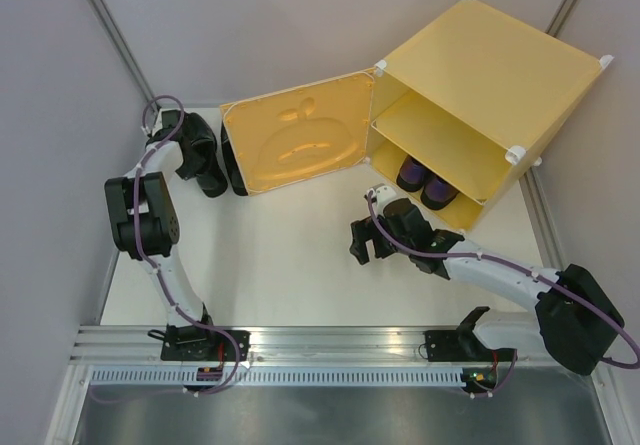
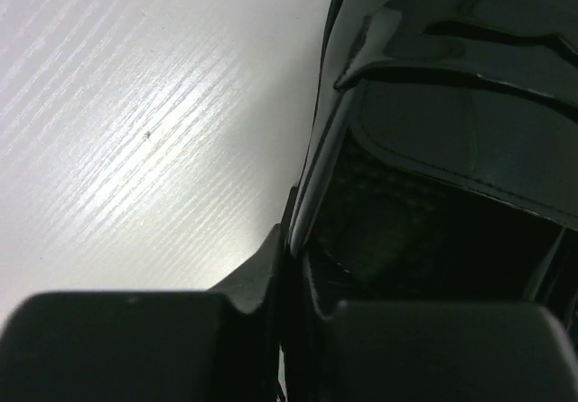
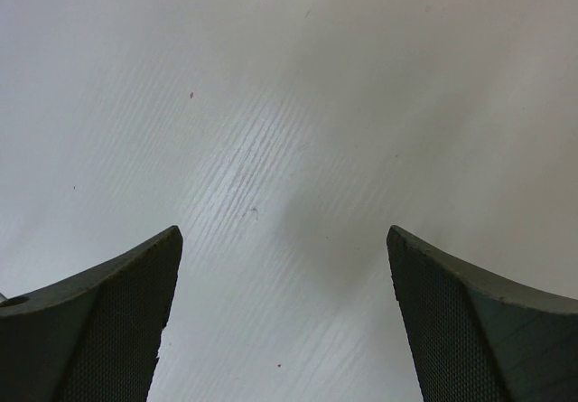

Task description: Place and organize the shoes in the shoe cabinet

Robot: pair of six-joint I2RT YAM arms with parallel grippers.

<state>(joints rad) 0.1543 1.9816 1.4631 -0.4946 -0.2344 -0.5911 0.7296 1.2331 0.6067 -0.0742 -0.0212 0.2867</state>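
Two black shoes lie at the far left of the table, beside the open door (image 1: 300, 145) of the yellow shoe cabinet (image 1: 490, 75). My left gripper (image 1: 190, 147) is down on the left black shoe (image 1: 207, 175). In the left wrist view the jaws pinch that shoe's (image 2: 452, 104) side wall, one finger outside (image 2: 253, 275) and one inside. The other black shoe (image 1: 236, 171) lies against the door's edge. Two dark purple shoes (image 1: 425, 180) sit side by side in the cabinet's lower compartment. My right gripper (image 1: 365, 240) hangs open over bare table (image 3: 271, 149), holding nothing.
The cabinet's door stands swung wide to the left, its apple embossing facing the front. The upper shelf (image 1: 440, 130) holds nothing I can see. Grey walls close in the left and back. A metal rail (image 1: 320, 345) runs along the near edge.
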